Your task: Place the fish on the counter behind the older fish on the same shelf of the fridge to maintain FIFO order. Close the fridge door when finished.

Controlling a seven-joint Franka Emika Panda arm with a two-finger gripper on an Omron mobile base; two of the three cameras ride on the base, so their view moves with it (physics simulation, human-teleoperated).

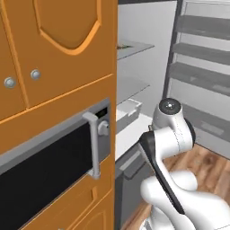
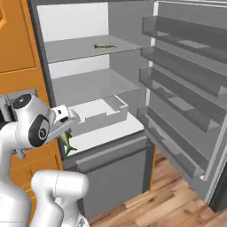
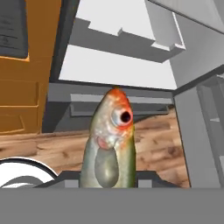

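Note:
The fish (image 3: 111,146) is upright between the jaws of my gripper (image 3: 111,181), which is shut on it; its orange-topped head and eye face the hand camera. From the right base camera, my gripper (image 2: 66,134) hangs low at the fridge's left front edge, with the fish's (image 2: 68,142) tail showing under the hand. The older fish (image 2: 105,45) lies on the upper shelf (image 2: 80,49) of the fridge (image 2: 88,84). The fridge door (image 2: 186,88) stands wide open on the right. The counter is out of view.
A white drawer (image 2: 99,113) juts out above the fridge's lowest ledge. Grey bins (image 2: 177,66) line the door's inside. The built-in microwave (image 1: 49,157) with its silver handle sits in the orange cabinets (image 1: 54,54) to the left. Wooden floor (image 2: 146,199) lies below.

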